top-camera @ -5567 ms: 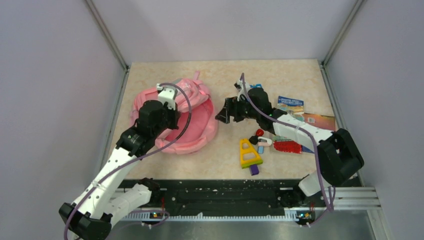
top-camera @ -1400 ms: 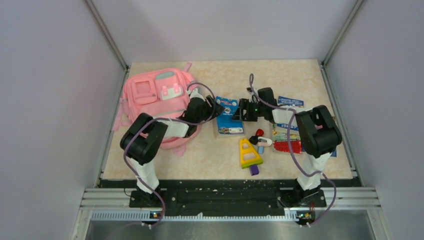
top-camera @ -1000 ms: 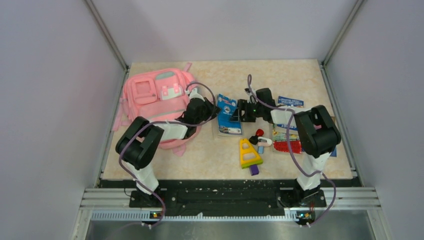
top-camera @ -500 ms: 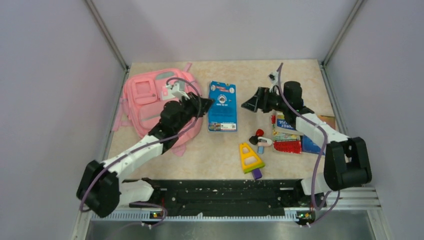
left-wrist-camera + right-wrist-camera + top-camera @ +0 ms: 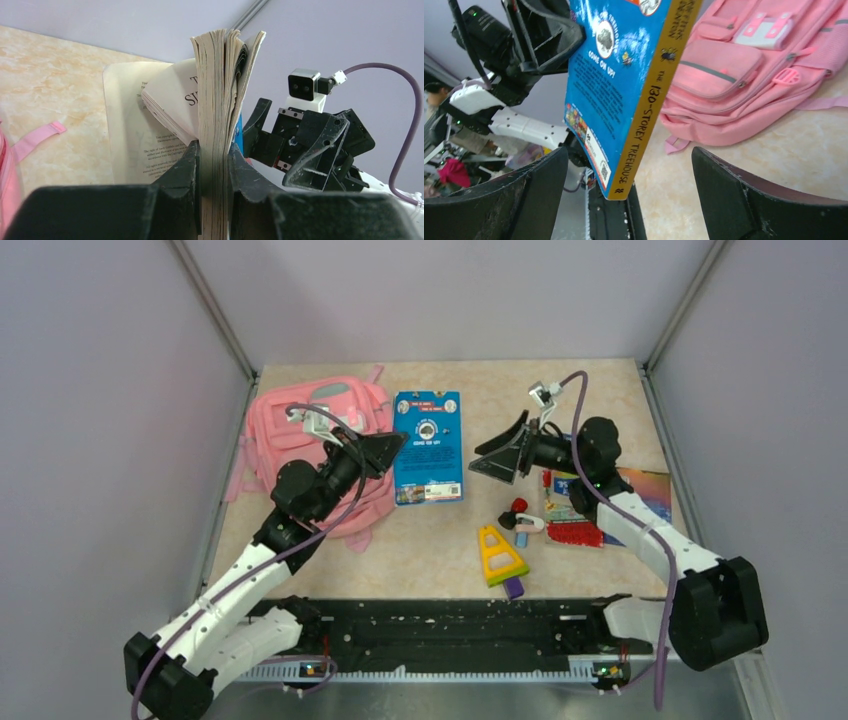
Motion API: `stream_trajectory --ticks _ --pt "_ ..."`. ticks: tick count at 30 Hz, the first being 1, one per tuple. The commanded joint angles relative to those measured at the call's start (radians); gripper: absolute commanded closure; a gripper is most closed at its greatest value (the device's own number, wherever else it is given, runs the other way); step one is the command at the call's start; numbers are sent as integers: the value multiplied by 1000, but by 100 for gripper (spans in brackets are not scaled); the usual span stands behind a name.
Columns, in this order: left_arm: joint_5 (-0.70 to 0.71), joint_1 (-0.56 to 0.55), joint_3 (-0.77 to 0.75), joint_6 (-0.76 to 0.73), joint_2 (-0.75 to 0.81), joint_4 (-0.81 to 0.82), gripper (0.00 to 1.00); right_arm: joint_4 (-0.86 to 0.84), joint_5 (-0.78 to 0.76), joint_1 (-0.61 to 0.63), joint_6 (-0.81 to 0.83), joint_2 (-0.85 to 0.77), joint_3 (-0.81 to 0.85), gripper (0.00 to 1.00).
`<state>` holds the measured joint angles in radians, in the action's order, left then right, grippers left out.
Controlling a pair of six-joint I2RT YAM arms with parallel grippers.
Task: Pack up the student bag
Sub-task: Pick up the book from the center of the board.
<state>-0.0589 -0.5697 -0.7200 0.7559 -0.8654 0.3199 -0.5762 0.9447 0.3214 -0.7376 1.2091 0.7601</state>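
— Jaws of the left gripper [image 5: 214, 150] are clamped on the book [image 5: 220, 80], right on its page edge. The wrist view shows the pages fanning out above the two fingers.

— And the right gripper [image 5: 497, 462]?

— Spread wide. In its own view the book's yellow spine stands between the fingers [image 5: 744, 200] and touches neither. A second ago both grippers were at the book, low over the table [image 5: 600, 390] near the middle of the frame. Now only the left one has it.

— Has the book moved?

— Yes. Half a second ago it sat a little lower and further right in the top view. Now it is up at centre-top, blue cover toward the camera and looking larger, with its left edge at the left gripper's tip. The right gripper has drawn back to the right, leaving a gap between it and the book.

— Where is the bag [image 5: 265, 435]?

— Upper left of the frame, flat on the table, front pockets up, partly under the left arm. That matches the last second or so. Several seconds back it lay open with its inside showing, more toward the middle.

— Anything else?

— A yellow triangle [image 5: 498, 552], a red brush [image 5: 573, 533] and some booklets [image 5: 645, 485] lie right of centre, the triangle much where it was.
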Motion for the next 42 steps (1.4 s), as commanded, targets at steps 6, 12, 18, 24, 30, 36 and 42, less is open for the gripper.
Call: stream_trajectory --ticks 6,12,18,24,30,36,42 --pt "-68 4 -11 38 28 141 100 -195 36 111 -84 87 48 13" --pt "-73 5 -9 38 28 143 100 -397 37 183 -211 164 55 22" --pt "-77 5 -2 33 31 150 100 -487 16 200 -259 208 57 36" --pt "-96 4 7 17 37 151 100 -516 -6 202 -271 239 56 65" --pt "-124 7 -21 -80 47 1 75 -362 -65 200 -183 194 72 100" --pt "-26 25 -194 -347 15 -528 17 266 -332 180 152 63 160 100" --pt "204 57 -332 -654 -118 -950 15 485 -490 96 212 -21 143 100"
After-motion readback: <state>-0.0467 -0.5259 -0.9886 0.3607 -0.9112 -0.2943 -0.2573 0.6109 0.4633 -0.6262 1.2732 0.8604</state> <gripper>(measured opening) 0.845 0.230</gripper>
